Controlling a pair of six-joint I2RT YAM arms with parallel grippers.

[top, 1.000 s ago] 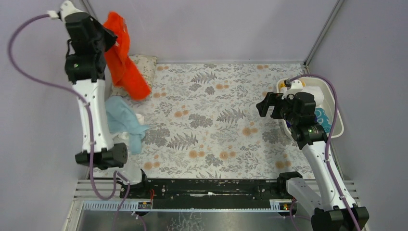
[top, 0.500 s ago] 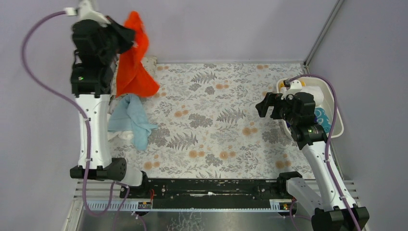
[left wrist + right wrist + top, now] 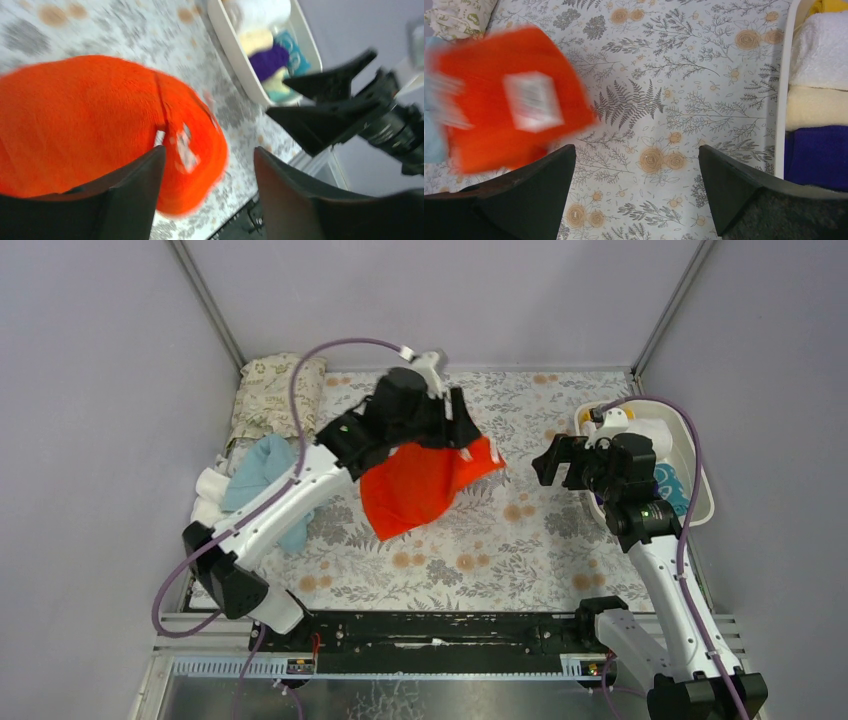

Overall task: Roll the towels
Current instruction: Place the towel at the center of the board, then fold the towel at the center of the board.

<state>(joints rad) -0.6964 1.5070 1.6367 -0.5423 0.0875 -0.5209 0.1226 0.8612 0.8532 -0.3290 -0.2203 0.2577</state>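
Observation:
An orange-red towel [image 3: 420,485] hangs blurred over the middle of the floral mat, with a white label showing [image 3: 531,100]. My left gripper [image 3: 458,430] is right above its far right corner. The jaws stand open [image 3: 207,152]; the towel [image 3: 90,115] shows past the left finger and between the fingers. A light blue towel [image 3: 262,475] and a white one [image 3: 208,490] lie heaped at the mat's left edge. My right gripper [image 3: 555,460] hovers open over bare mat [image 3: 636,150] beside the bin, which holds white [image 3: 821,50], cream [image 3: 816,107] and purple [image 3: 816,155] rolled towels.
A white bin [image 3: 702,485] stands at the mat's right edge. A beige leaf-printed cushion [image 3: 270,390] lies at the far left corner. The grey-and-orange floral mat [image 3: 560,540] covers the table. Grey walls close in on three sides.
My left arm has swung from high at the far left down over the middle of the mat, bringing the orange-red towel along, and its jaws have opened. The right arm has not moved.

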